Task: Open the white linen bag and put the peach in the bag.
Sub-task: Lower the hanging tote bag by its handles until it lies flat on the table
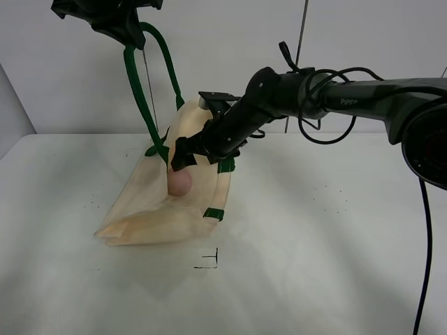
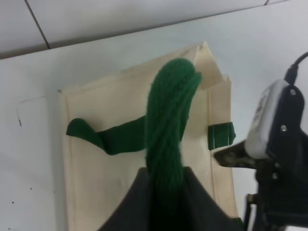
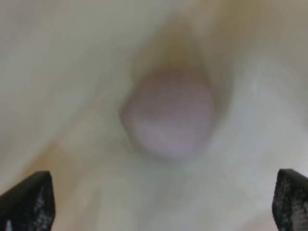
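1. Exterior high view: the bag rests on the table, its mouth pulled upward.
2. Inside that mouth sits the peach, ringed by cream cloth.
3. Just above it hangs the right gripper; its fingers stand wide apart, empty, clear of the fruit.
4. Farthest and highest, the left gripper is closed tight on the green handle.

Exterior high: bright, even, diffuse light; faint soft shadow under the white linen bag on the tabletop. Left wrist: background sharp, near green handle slightly soft. Right wrist: heavily defocused; peach a pink blur.
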You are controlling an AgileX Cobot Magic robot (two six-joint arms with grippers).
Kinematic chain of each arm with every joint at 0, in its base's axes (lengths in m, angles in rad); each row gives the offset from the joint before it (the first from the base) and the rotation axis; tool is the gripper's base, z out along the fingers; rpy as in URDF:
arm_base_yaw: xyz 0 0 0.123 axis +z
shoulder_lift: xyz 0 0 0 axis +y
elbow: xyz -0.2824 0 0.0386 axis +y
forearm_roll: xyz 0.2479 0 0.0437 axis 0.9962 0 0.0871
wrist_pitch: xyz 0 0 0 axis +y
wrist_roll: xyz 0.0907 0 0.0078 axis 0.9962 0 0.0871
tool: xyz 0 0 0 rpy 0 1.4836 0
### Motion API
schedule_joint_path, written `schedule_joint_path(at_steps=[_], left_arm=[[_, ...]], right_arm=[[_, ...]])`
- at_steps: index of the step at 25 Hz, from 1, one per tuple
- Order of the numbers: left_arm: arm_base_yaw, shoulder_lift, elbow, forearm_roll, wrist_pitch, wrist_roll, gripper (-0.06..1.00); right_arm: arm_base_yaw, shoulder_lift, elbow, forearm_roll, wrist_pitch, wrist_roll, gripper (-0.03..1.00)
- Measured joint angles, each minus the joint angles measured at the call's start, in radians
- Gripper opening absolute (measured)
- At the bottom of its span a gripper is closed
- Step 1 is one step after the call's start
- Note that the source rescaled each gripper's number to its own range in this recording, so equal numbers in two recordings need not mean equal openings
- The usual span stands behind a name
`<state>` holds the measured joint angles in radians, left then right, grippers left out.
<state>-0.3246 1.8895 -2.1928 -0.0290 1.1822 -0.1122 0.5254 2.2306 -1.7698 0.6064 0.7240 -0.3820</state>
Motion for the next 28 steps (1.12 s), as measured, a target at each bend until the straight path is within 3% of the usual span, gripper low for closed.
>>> schedule_joint_path(at_steps=[6, 10, 14, 23, 28], left_arm=[[0.000, 0.000, 0.000, 0.000, 0.000, 0.000, 0.00], [0.000, 0.000, 0.000, 0.000, 0.000, 0.000, 0.00], [0.000, 0.000, 0.000, 0.000, 0.000, 0.000, 0.00], [0.000, 0.000, 0.000, -0.003, 0.000, 0.000, 0.00], [0.000, 0.000, 0.000, -0.003, 0.000, 0.000, 0.00]], right_arm=[[-0.071, -0.035, -0.063, -0.276, 0.219, 0.266, 1.00], [-0.134, -0.035, -0.138, -0.406, 0.348, 0.324, 1.00], [-0.217, -0.035, -0.149, -0.447, 0.382, 0.339, 1.00], [-0.492, -0.035, -0.149, -0.531, 0.426, 0.350, 1.00], [-0.515, -0.035, -0.149, -0.531, 0.485, 0.341, 1.00]])
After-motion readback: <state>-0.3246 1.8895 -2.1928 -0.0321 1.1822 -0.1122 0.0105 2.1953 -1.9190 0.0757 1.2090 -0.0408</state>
